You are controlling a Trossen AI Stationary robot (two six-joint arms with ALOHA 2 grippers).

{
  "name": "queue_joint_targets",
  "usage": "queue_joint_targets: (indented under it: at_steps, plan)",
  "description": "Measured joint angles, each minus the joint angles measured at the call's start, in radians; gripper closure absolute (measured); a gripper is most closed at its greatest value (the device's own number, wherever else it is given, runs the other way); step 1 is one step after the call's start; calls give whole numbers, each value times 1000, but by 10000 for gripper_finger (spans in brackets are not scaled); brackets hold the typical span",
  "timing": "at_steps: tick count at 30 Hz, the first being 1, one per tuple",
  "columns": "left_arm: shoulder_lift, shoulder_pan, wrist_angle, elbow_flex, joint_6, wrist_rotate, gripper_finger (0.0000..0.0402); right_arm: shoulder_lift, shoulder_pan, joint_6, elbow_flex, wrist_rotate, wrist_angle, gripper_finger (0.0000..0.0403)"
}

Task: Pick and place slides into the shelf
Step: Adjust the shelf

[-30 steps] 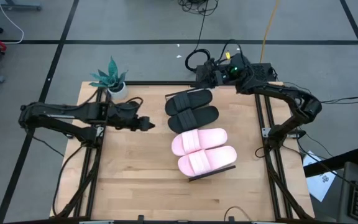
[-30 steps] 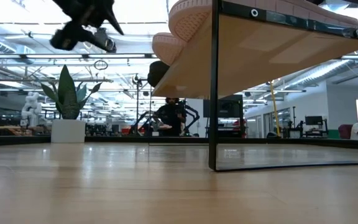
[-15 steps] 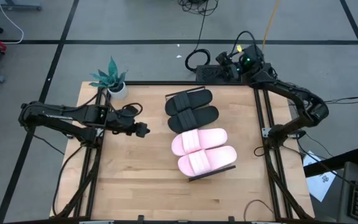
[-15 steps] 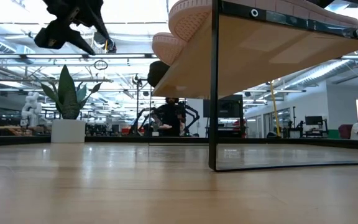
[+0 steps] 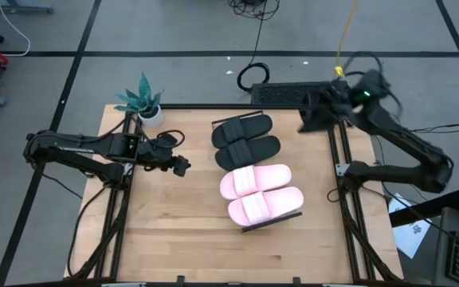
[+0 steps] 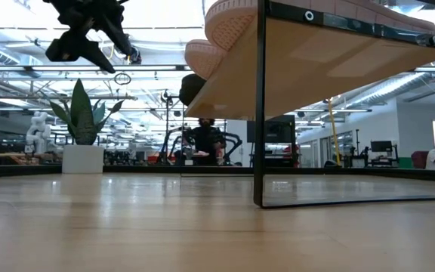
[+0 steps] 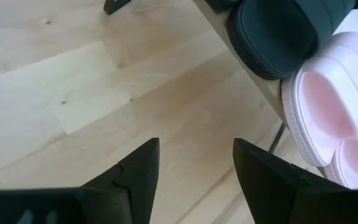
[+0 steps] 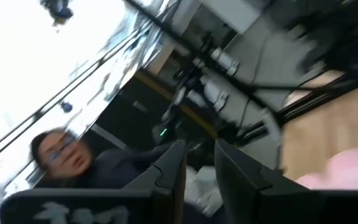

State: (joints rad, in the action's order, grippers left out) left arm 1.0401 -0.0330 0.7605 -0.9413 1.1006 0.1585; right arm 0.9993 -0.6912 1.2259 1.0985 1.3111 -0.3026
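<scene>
All four slides lie sole-down in a row on the shelf (image 5: 273, 222) at mid-table: two black slides (image 5: 241, 128) (image 5: 248, 150) at the far end and two pink slides (image 5: 253, 181) (image 5: 265, 205) at the near end. My left gripper (image 5: 183, 166) hovers open above the table, left of the slides. In its wrist view my left gripper (image 7: 194, 162) sees a black slide (image 7: 284, 31) and a pink slide (image 7: 328, 106). My right gripper (image 5: 305, 119) is blurred over the table's far right corner. In its own view my right gripper (image 8: 201, 165) shows a narrow gap and holds nothing.
A small potted plant (image 5: 143, 102) stands at the table's far left corner. In the low view the shelf (image 6: 316, 68) stands on a thin dark leg (image 6: 260, 113), and a person (image 6: 206, 140) stands in the room behind. Bare tabletop (image 5: 174, 231) lies near and left.
My right arm has swung from above the far edge by the black slides toward the table's right edge, turning its wrist outward to the room. My left gripper has drawn back a little toward the table's left edge. The slides have stayed in place.
</scene>
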Motion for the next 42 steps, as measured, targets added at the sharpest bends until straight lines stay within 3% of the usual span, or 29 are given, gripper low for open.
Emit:
queue_joint_targets:
  at_steps: [3, 8, 17, 21, 29, 34, 42]
  plan:
    - [-1, 0, 0, 0, -8, 0, 199, -101, 88, 0, 0, -22, 98, 330]
    - [-1, -3, -10, 0, 9, 1, 198, -249, 238, -14, 0, -167, 312, 330]
    - [-1, -128, -100, 0, 99, 0, 203, -514, 433, -211, -1, -381, 1066, 330]
    - [6, -217, -108, 1, 194, 27, 209, -614, 452, -293, -1, -486, 1273, 330]
    - [55, -379, -163, 1, 357, 210, 215, -713, 444, -301, -128, -468, 1338, 330]
    - [106, -424, -184, 1, 428, 239, 215, -731, 444, -416, -310, -367, 1325, 330]
    - [141, -439, -183, 1, 473, 240, 215, -835, 445, -572, -488, -370, 1355, 330]
